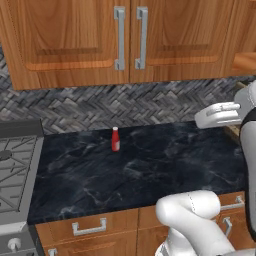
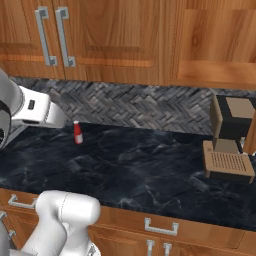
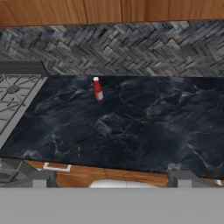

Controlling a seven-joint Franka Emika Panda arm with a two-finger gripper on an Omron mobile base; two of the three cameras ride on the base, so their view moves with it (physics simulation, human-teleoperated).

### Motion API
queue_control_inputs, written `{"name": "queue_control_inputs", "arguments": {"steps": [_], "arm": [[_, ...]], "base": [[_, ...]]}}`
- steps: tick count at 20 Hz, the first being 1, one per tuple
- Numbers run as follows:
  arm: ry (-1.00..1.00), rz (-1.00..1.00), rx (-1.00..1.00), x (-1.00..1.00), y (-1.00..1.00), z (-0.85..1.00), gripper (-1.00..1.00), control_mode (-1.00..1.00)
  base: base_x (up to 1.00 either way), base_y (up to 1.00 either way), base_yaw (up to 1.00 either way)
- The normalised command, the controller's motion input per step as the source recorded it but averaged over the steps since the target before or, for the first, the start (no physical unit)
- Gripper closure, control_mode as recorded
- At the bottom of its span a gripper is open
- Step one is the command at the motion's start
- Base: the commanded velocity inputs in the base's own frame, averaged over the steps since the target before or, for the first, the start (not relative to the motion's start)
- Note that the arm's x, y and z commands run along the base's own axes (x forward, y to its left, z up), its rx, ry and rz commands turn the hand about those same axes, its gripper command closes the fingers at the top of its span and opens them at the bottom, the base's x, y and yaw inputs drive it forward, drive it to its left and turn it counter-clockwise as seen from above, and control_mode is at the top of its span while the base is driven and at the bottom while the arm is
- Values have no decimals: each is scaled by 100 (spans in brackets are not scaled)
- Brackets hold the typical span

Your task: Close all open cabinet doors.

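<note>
Two brown upper cabinet doors (image 1: pixel 75 35) (image 1: pixel 185 35) with long grey bar handles (image 1: pixel 119 37) lie shut, side by side, above the counter. The same pair shows in the right base view (image 2: pixel 20 35) (image 2: pixel 120 35). Further right, another cabinet door (image 2: pixel 217 42) (image 1: pixel 246 40) looks larger and seems to stand forward of the row; I cannot tell how far it is open. My gripper (image 3: pixel 110 179) is open, its fingertips (image 3: pixel 39 178) wide apart, hovering over the counter's front edge and holding nothing.
A small red bottle (image 1: pixel 115 139) (image 2: pixel 78 132) (image 3: pixel 97 89) stands on the black marble counter (image 1: pixel 160 170) near the backsplash. A gas stove (image 1: pixel 15 165) (image 3: pixel 17 96) lies to the left, a brown coffee machine (image 2: pixel 230 145) to the right. Drawers (image 1: pixel 90 227) run below.
</note>
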Motion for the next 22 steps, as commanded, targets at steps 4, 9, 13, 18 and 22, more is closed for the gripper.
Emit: {"name": "queue_control_inputs", "arguments": {"steps": [4, 9, 13, 18, 22], "arm": [[0, 0, -7, -30, -33, -19, -100, -100], [1, 0, -6, -10, -21, -19, -100, -100], [12, 0, -1, 0, -1, 0, -100, -100], [12, -1, 0, 0, 0, 0, -100, -100], [13, -3, 0, 0, 0, 0, -100, -100]], "base": [[0, 0, 0], [0, 0, 0], [0, 0, 0], [0, 0, 0], [0, 0, 0]]}}
